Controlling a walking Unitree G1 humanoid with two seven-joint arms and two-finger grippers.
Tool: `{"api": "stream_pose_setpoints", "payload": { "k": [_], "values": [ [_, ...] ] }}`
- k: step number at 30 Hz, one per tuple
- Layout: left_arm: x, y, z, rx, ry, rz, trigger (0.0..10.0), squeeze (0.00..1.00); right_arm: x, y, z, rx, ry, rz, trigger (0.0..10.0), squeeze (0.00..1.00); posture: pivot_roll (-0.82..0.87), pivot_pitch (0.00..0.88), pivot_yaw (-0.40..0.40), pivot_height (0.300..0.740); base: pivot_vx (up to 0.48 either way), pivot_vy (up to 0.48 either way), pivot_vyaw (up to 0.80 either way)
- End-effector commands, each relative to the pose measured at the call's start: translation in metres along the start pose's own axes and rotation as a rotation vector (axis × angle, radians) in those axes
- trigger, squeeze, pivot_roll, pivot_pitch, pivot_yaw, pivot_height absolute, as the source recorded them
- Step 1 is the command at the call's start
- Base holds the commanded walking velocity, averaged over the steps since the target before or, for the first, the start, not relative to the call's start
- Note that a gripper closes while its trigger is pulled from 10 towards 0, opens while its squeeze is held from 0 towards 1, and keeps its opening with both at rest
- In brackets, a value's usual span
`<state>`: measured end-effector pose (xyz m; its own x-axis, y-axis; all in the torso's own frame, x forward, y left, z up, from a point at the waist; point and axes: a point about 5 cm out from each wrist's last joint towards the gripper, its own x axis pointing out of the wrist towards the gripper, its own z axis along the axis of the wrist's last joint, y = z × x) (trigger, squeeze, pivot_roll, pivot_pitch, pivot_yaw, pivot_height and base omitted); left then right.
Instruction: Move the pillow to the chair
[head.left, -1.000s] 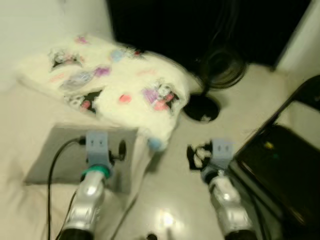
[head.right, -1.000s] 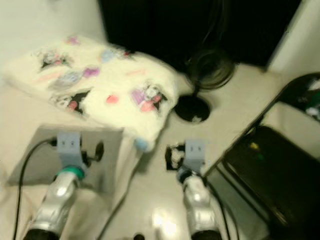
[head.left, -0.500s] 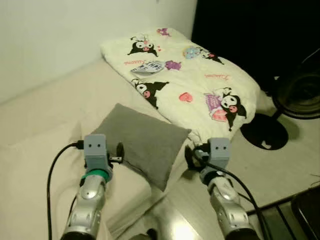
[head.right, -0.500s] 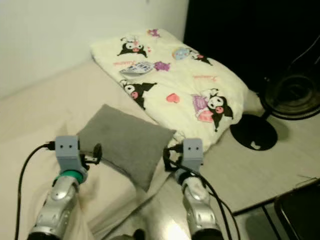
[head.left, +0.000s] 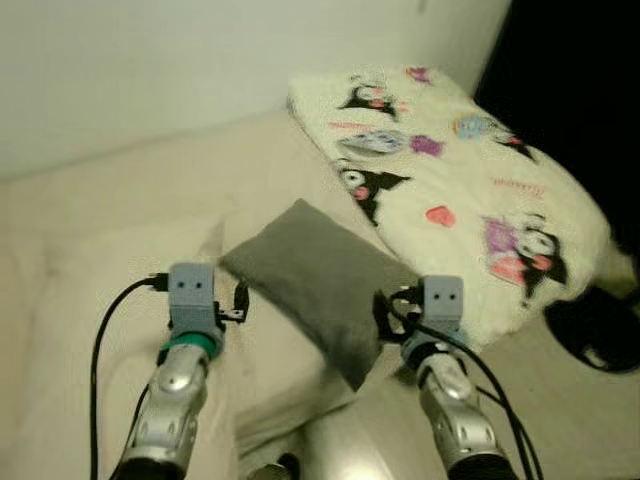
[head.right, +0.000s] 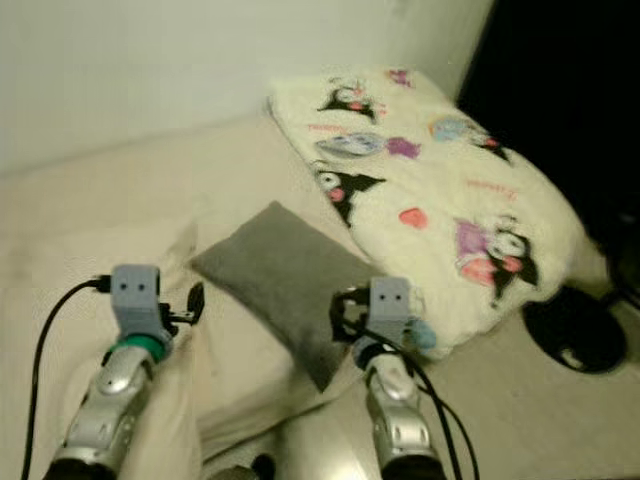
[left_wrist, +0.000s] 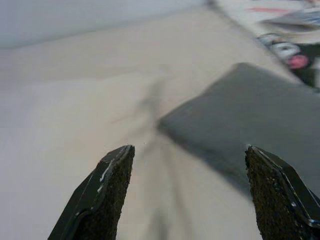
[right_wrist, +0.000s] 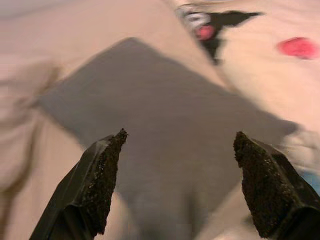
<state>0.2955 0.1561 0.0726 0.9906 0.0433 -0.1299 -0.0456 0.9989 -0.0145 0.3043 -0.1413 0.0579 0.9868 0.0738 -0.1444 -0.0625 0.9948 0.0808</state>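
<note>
**Gray pillow waits on the bed, both claws held wide**

Cream bedding (head.left: 110, 250) covers the low bed in front of the robot, with a pale wall behind it. A gray pillow (head.left: 320, 280) lies flat on that bedding. It sits just ahead of the two claws and between them. One of its corners points back toward the robot. A fluffy blanket with cartoon pictures (head.left: 460, 190) lies beyond the right claw, touching the pillow's far edge. A dark fan base (head.right: 572, 342) stands on the floor, well off to the outer side of the right claw.

The left gripper (left_wrist: 192, 197) has its fingers spread wide, with nothing between them. It hovers over the bedding just beside the pillow's near corner. The right gripper (right_wrist: 180, 187) is also spread wide and holds nothing. It hangs right over the pillow's gray cloth.

The pillow looks soft, light and squashy. It will likely sag and flop when lifted. A good plan would be to pinch it at two edges or corners, one claw on each side. The cloth looks rough enough not to slip.
</note>
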Motion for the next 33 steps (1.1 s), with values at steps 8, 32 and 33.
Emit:
{"api": "stream_pose_setpoints", "payload": {
  "k": [8, 32, 33],
  "values": [
    [-0.0006, -0.0021, -0.0024, 0.006, 0.019, -0.01, 10.0, 0.0, -0.0021, -0.0054, -0.0088, -0.001, 0.036, -0.015, 10.0, 0.0, 0.08, 0.031, 0.076, 0.74, 0.0, 0.0, 0.8],
    [-0.0002, 0.0029, -0.0037, 0.043, 0.047, -0.004, 10.0, 0.0, 0.0034, -0.0126, -0.0115, 0.042, 0.068, -0.113, 10.0, 0.0, 0.1, 0.035, 0.067, 0.74, 0.0, 0.0, 0.73],
    [-0.0002, 0.0029, -0.0037, 0.043, 0.047, -0.004, 10.0, 0.0, 0.0034, -0.0126, -0.0115, 0.042, 0.068, -0.113, 10.0, 0.0, 0.1, 0.035, 0.067, 0.74, 0.0, 0.0, 0.0]
  ]
}}
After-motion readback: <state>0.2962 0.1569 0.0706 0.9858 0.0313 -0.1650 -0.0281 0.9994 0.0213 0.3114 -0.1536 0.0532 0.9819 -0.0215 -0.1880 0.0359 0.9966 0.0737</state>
